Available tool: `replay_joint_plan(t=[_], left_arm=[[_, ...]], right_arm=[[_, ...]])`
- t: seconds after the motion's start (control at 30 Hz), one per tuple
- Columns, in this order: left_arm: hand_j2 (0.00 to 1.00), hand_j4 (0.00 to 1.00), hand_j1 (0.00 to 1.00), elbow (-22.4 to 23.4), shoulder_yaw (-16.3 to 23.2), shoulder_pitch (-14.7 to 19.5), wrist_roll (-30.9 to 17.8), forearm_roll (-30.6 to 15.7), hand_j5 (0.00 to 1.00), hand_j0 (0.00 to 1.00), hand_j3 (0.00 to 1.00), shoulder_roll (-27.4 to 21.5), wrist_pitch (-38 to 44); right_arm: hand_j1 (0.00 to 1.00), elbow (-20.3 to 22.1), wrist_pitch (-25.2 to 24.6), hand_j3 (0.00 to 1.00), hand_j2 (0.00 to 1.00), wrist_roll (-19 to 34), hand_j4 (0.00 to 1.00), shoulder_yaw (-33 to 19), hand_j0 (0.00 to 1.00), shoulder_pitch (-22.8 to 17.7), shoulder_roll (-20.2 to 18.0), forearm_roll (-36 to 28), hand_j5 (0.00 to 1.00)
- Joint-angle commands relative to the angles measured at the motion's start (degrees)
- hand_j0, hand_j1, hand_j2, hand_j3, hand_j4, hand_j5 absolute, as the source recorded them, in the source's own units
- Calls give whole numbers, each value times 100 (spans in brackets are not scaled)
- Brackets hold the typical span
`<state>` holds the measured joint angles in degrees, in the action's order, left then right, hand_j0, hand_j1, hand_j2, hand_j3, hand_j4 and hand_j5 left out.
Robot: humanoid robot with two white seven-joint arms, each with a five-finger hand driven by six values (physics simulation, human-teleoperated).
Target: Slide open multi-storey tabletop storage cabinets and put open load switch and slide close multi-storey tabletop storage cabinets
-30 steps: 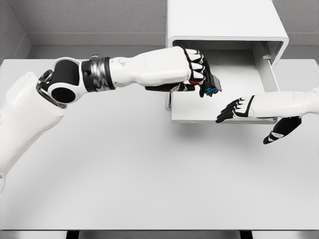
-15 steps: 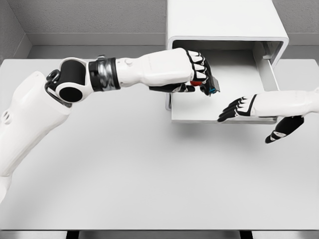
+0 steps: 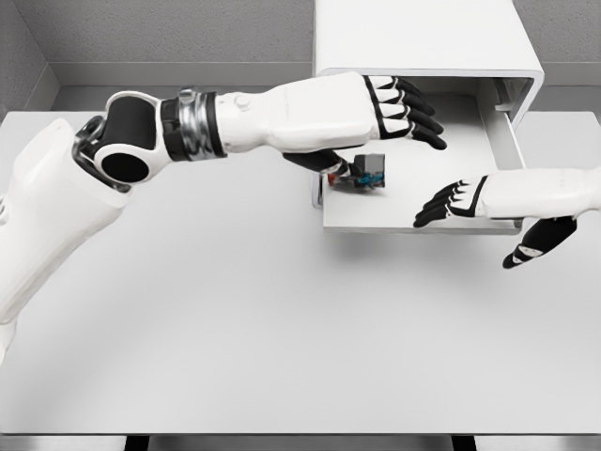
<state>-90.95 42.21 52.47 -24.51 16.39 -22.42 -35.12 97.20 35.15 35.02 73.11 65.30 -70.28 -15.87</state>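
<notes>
Both hands hold nothing: the left hand (image 3: 406, 108) is spread above the pulled-out white cabinet drawer (image 3: 413, 218), the small dark load switch (image 3: 370, 171) lying inside at its left. Right hand (image 3: 449, 202) – fingers relaxed – waits at the near rim; lift the left clear before pushing.

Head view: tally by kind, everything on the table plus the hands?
Storage cabinet: 1
Open drawer: 1
Load switch: 1
Hands: 2, the left hand and the right hand
Total: 5
</notes>
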Motion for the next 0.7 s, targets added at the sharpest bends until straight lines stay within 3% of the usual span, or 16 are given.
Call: replay_joint_plan(t=[0.0, 0.07, 0.13, 0.2, 0.33, 0.67], left_arm=[[97, 97, 97, -222, -3, 0, -10, -390, 97, 97, 97, -263, 12], [100, 100, 100, -617, 6, 0, -19, -1058, 100, 100, 100, -965, 12], [100, 100, 100, -1013, 33, -158, -19, -1691, 100, 100, 100, -2012, 12], [100, 100, 100, -1013, 41, -360, 8, -2016, 100, 100, 100, -2724, 12], [100, 100, 100, -1013, 41, -545, 25, -2025, 100, 100, 100, -3040, 12], [100, 100, 100, -1013, 24, -721, 25, -2017, 100, 100, 100, -3049, 12]], right_arm=[[100, 1, -15, 100, 100, -2, 100, -7, 100, 0, -3, -39, 100], [100, 1, -15, 100, 100, -2, 100, -24, 100, 0, -3, -39, 100], [100, -8, -15, 100, 100, -2, 100, -51, 100, 0, -3, -39, 100], [100, -8, -15, 100, 100, -215, 100, -51, 100, 0, 5, -30, 100], [100, -16, -15, 100, 100, -294, 100, -51, 100, 0, 67, -22, 100], [100, -95, -15, 100, 100, -329, 100, -68, 100, -35, 225, 426, 100]])
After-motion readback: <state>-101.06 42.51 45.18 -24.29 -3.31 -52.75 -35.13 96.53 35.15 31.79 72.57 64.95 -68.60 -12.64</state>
